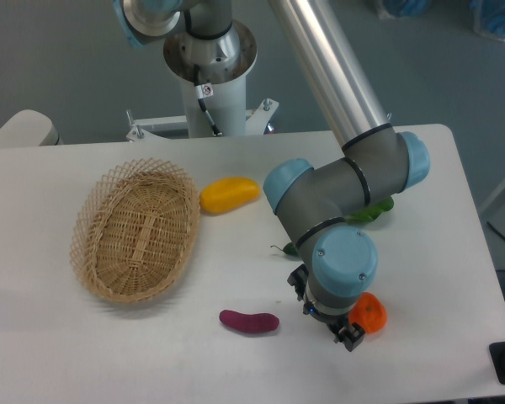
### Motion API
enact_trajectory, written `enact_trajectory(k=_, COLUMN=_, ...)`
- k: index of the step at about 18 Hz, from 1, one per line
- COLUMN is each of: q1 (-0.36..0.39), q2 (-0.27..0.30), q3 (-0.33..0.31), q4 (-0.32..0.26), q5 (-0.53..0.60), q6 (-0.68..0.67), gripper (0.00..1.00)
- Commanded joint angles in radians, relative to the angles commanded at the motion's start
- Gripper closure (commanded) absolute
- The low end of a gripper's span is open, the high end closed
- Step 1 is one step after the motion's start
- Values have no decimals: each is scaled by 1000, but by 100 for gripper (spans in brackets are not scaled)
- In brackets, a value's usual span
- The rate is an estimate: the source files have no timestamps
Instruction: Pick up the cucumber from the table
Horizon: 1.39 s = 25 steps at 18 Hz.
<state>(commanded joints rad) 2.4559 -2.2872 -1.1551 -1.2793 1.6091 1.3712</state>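
Note:
Of the cucumber (288, 249) I see only a bright green end, on the white table (236, 362) at the right behind the arm. The rest of it is hidden under the arm. My gripper (328, 324) points down at the table in front of and left of the cucumber's visible end, and the blue-capped wrist covers most of it. Only black finger parts stick out at the wrist's lower edge, so I cannot tell whether the jaws are open or shut, or whether they hold anything.
A wicker basket (139, 227) stands at the left. A yellow vegetable (229, 194) lies beside it. A purple oblong vegetable (249, 321) lies left of the gripper and an orange vegetable (369, 313) right beside it. A dark green pepper (374, 209) shows left of the arm's wrist.

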Motion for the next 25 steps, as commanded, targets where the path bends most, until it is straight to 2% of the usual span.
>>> enact_trajectory(k=12, q1=0, q2=18, q3=-12, q4=-11, q5=-5, q6=15, gripper=0)
enact_trajectory(k=15, q1=11, q2=32, q3=-21, q4=-52, q5=-6, q6=38, gripper=0)
enact_trajectory(k=21, q1=43, q2=78, q3=-118, q4=-40, q5=6, q6=251, gripper=0)
enact_trajectory(k=25, q1=57, q2=104, q3=-184, q4=-35, q5=20, q6=325, gripper=0)
